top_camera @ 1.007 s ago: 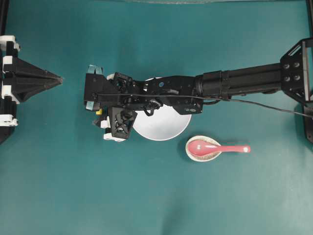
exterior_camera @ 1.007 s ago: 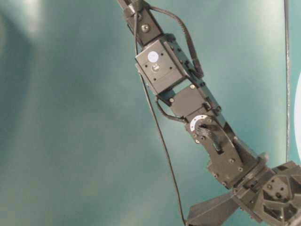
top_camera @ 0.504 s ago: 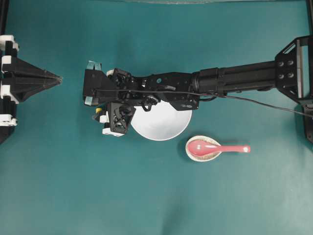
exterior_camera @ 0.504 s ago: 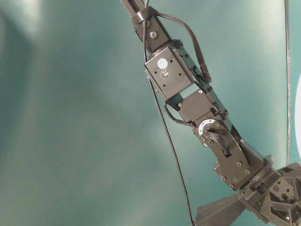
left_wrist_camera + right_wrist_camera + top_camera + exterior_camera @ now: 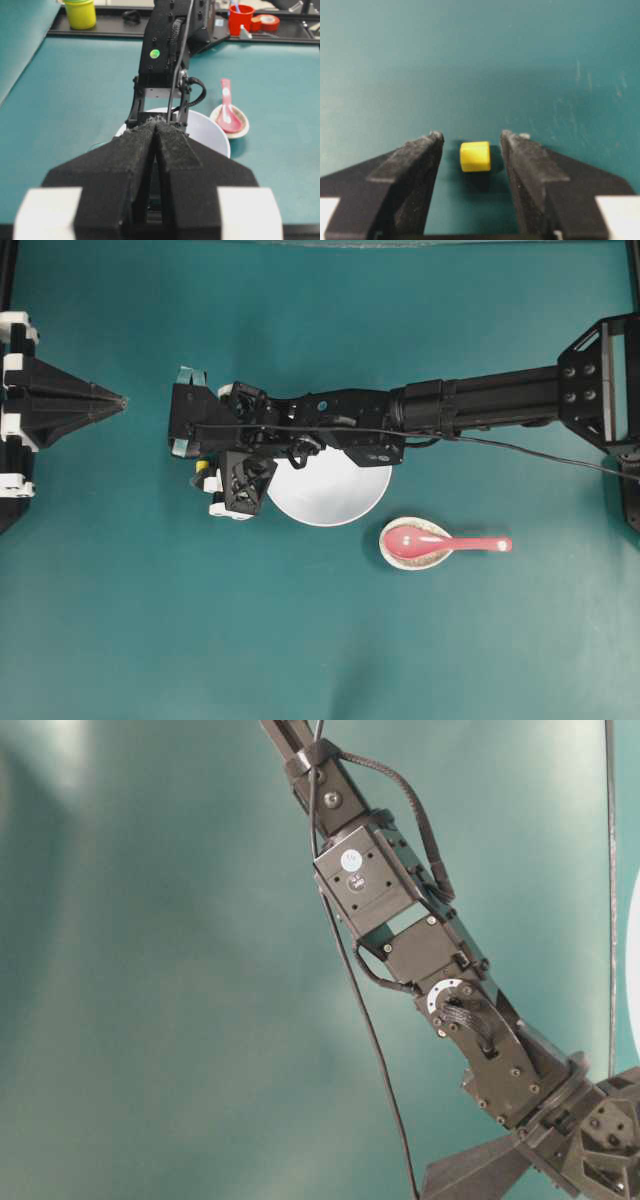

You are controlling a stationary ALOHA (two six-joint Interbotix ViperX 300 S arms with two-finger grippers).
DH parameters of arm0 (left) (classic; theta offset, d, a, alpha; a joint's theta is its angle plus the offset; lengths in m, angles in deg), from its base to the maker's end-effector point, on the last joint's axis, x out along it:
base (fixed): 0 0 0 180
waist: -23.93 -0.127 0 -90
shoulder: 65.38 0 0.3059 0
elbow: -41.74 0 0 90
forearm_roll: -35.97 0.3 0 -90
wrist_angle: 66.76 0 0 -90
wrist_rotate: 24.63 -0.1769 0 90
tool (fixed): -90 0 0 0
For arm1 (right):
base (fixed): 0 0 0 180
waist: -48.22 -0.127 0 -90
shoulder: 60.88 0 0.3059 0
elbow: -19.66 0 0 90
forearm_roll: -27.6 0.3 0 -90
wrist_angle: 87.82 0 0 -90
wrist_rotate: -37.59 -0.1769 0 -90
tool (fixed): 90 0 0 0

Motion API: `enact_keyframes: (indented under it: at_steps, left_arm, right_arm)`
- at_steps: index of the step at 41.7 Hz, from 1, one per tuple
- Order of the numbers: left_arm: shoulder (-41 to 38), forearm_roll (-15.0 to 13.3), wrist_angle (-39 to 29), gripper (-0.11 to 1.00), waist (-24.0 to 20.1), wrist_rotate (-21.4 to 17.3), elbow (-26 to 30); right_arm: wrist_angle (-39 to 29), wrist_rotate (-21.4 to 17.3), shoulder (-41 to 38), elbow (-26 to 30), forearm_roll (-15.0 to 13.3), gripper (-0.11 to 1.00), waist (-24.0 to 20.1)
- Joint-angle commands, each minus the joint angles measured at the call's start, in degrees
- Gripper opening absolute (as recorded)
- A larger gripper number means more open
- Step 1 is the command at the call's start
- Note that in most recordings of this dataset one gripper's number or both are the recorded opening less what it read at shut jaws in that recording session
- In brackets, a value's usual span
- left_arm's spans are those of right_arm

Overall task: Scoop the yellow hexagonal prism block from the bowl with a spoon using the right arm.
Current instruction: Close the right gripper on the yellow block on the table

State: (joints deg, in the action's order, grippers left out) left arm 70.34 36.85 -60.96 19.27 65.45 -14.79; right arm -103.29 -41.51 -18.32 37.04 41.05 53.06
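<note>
The yellow hexagonal prism block (image 5: 475, 156) lies on the teal table, not in the bowl (image 5: 335, 495); from overhead the block (image 5: 201, 467) sits just left of the bowl's rim. My right gripper (image 5: 471, 137) stands open astride the block, with a gap on both sides. The right arm (image 5: 480, 405) reaches across the bowl to get there. The pink-red spoon (image 5: 445, 542) rests with its scoop in a speckled spoon rest (image 5: 392, 554), right of the bowl. My left gripper (image 5: 156, 125) is shut and empty at the far left (image 5: 122, 400).
A black cable (image 5: 540, 454) trails from the right arm over the table. In the left wrist view a yellow cup (image 5: 80, 12), a red cup (image 5: 241, 17) and a tape roll (image 5: 265, 21) stand along the back rail.
The right arm and wrist have shifted slightly toward the top of the overhead view, uncovering more of the bowl. The jaws stay open around the block. The left arm has not moved.
</note>
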Motion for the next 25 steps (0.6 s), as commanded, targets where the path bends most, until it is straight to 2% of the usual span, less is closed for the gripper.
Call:
enact_keyframes:
  at_steps: [1,6,17,25]
  left_arm:
    - [-0.26,0.18,0.70,0.00,-0.18,0.09,1.41]
    - [-0.26,0.18,0.70,0.00,-0.18,0.09,1.41]
    - [-0.26,0.18,0.62,0.00,-0.18,0.00,1.41]
    - [-0.18,0.18,0.53,0.00,-0.18,0.00,1.41]
  right_arm:
    - [0.00,0.00,1.32,0.97,-0.09,0.55,-0.09]
    - [0.00,0.00,1.32,0.97,-0.09,0.52,-0.09]
    - [0.00,0.18,1.32,0.97,-0.09,0.36,-0.09]
    - [0.00,0.00,1.41,1.05,-0.09,0.31,-0.09]
